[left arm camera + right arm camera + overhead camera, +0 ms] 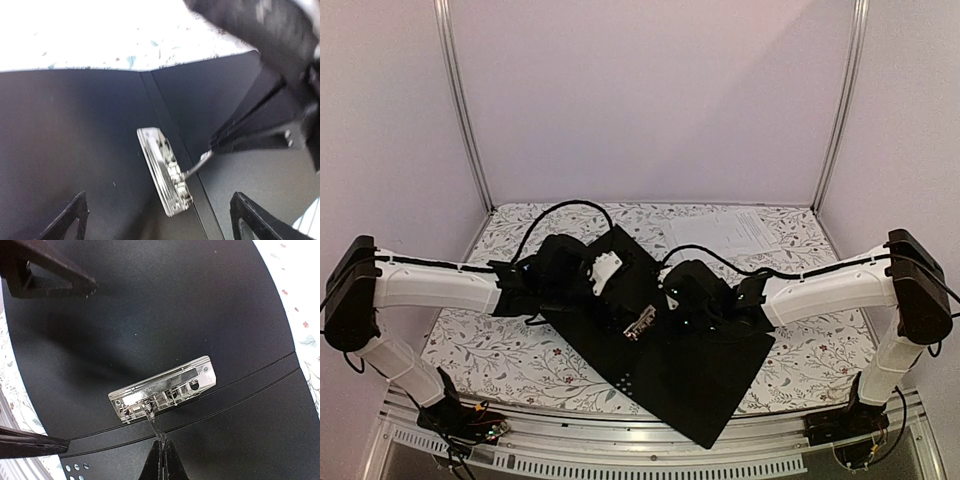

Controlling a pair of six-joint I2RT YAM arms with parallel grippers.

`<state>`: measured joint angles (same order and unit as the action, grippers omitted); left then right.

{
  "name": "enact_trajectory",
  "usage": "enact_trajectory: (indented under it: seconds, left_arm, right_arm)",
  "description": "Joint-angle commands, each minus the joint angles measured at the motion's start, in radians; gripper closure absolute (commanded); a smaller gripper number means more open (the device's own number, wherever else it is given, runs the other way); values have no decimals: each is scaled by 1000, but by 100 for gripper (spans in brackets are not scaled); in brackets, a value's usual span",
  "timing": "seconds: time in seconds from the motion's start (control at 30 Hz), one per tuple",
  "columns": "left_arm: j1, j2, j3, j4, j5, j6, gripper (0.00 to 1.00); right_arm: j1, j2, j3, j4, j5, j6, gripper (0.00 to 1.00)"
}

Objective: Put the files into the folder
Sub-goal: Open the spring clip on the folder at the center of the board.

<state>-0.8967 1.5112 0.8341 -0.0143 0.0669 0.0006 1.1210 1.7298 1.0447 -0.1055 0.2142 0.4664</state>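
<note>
Fingertips on my right gripper [161, 452] are pressed together, pinching the thin wire lever [152, 424] of the one shiny metal clip [162, 388]. That clip sits along the spine crease of the single large folder [715, 385]. The folder lies spread flat with its black inside facing up, across the middle of the table [490, 345] with its floral cloth. Close to my right fingers I see several small round holes [76, 467] in the black panel.

My left gripper [159, 197] hangs just over the same clip from the other side. Its two fingers are spread wide, one on either side of the clip, and they hold nothing. That makes two grippers, one folder and one clip.

The white printed paper files [735, 230] lie flat on the cloth at the far right of the table, outside the folder. From above I cannot tell whether that is one sheet or two.
</note>
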Motion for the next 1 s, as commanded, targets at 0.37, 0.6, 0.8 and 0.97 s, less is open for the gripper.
enact_trajectory:
  seconds: [0.37,0.6,0.8,0.97]
  left_arm:
    - [199,-149,16,-57,189,-396,20]
    - [237,-255,-45,-218,47,-446,16]
    - [265,-171,-57,-193,39,-450,17]
    - [271,-127,-52,-167,63,-447,17]
  right_arm:
    - [16,26,92,-115,33,6,100]
    - [19,52,118,-102,-58,-13,95]
    - [61,57,148,-92,-98,-46,87]
    - [106,89,172,-97,-130,-58,84]
